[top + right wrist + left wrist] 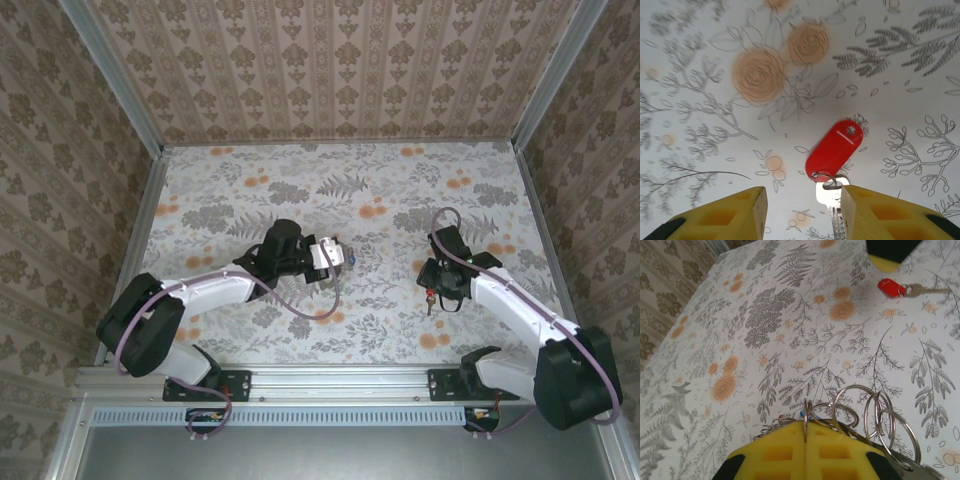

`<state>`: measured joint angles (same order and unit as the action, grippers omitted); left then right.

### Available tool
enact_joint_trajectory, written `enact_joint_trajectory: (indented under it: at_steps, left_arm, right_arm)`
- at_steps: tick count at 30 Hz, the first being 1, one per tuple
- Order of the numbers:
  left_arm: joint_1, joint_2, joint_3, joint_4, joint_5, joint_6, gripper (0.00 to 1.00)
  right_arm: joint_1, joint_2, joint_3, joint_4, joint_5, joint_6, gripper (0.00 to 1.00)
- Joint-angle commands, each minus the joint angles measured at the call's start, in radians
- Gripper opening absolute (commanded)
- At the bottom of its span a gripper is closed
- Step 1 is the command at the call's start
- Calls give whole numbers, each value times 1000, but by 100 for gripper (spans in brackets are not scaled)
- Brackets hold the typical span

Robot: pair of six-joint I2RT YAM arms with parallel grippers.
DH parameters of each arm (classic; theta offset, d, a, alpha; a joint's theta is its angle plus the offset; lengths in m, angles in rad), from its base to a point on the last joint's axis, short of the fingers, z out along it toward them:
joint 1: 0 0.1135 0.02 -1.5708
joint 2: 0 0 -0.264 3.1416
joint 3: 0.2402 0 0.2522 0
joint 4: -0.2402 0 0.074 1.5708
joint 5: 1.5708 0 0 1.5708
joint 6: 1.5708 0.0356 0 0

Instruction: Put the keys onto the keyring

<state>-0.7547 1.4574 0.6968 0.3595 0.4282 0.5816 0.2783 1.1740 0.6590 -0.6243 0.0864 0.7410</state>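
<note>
We saw a counter (300,180) covered edge to edge in a pale cloth printed with grey ferns and orange blooms. It was closed in on three sides by walls (330,60) papered in a brown damask stripe, with grey metal posts (112,75) at the far corners. Along the near edge ran a metal rail (330,380), to which both arms were bolted. The left arm (200,295) reached in towards the middle of the counter. The right arm (510,305) bent inward from the right side. A lilac cable (300,305) looped from the left arm down onto the cloth.

The two grippers stood near each other but apart, with bare cloth between them. In the left wrist view the left gripper (805,432) had its yellow pads pressed together, clamped on the keyring (867,415). This was a bunch of thin silvery wire loops that fanned out to the right of the pads.

In the right wrist view the right gripper (802,192) held its yellow fingers apart, low over the counter. Between them lay the red-headed key (834,149), flat on the cloth, its head pointing away from the gripper. Its metal blade lay just beside the finger on the right of that view; we could not tell whether they touched. The left wrist view placed the key well apart from the keyring.
</note>
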Motion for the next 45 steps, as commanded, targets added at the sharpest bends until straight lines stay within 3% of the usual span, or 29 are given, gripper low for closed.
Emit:
enact_joint_trajectory:
  at_steps: [1, 8, 17, 29, 39, 45]
  left_arm:
    - [38, 1, 41, 16, 111, -104, 0]
    - [63, 15, 54, 15, 162, -164, 0]
    - [69, 16, 79, -44, 168, -143, 0]
    - [71, 17, 93, -71, 177, -137, 0]
    - [71, 15, 98, -86, 178, -135, 0]
    - [71, 15, 102, -94, 177, -131, 0]
  right_arm:
    - [-7, 48, 24, -55, -36, 18, 43]
    - [-7, 136, 28, -13, -72, 12, 34]
    - [-10, 172, 48, 6, 27, -7, 41]
    - [-29, 256, 38, 49, -81, -52, 35]
    - [-27, 236, 34, 16, -106, -51, 29]
    - [-19, 188, 62, -37, -57, -67, 32]
